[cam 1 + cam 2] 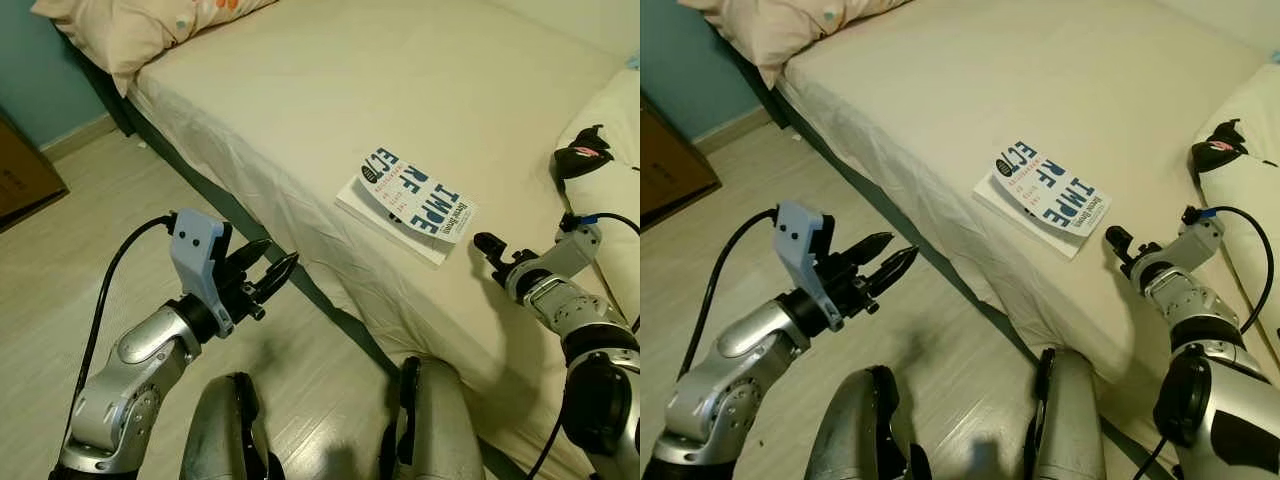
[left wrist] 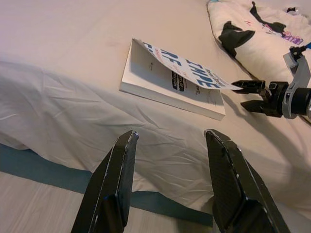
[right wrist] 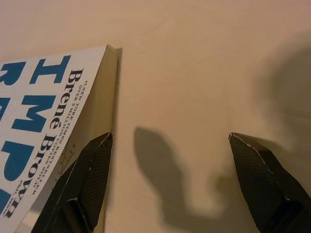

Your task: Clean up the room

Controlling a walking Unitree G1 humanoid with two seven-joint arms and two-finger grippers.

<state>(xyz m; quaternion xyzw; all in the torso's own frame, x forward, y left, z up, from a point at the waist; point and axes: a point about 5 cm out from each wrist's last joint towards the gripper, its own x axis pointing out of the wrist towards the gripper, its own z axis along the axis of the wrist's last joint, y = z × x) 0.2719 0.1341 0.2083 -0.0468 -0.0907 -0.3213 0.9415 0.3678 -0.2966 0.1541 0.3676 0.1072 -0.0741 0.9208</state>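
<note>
From the head views, the right gripper (image 1: pixel 487 243) hovered low over the bed (image 1: pixel 300 90), just beside the near corner of the book (image 1: pixel 412 203), while the left gripper (image 1: pixel 272 266) hung over the floor (image 1: pixel 90 230), fingers slightly parted, holding nothing. In the left wrist view, the book lay ahead beyond its open fingers (image 2: pixel 114 182), its cover curling up. In the right wrist view, the right gripper's widely spread fingers (image 3: pixel 87 177) held nothing, one tip beside the book's edge.

floor: pale wood-plank floor (image 1: pixel 90 250) at 8 o'clock | wall: teal painted wall (image 1: pixel 35 75) at 10 o'clock, light skirting board beneath | furniture: wide bed with cream fitted sheet (image 1: pixel 400 90) from 12 to 4 o'clock, brown cardboard box (image 1: pixel 20 175) at 9 o'clock | light: warm, soft shadows
</note>
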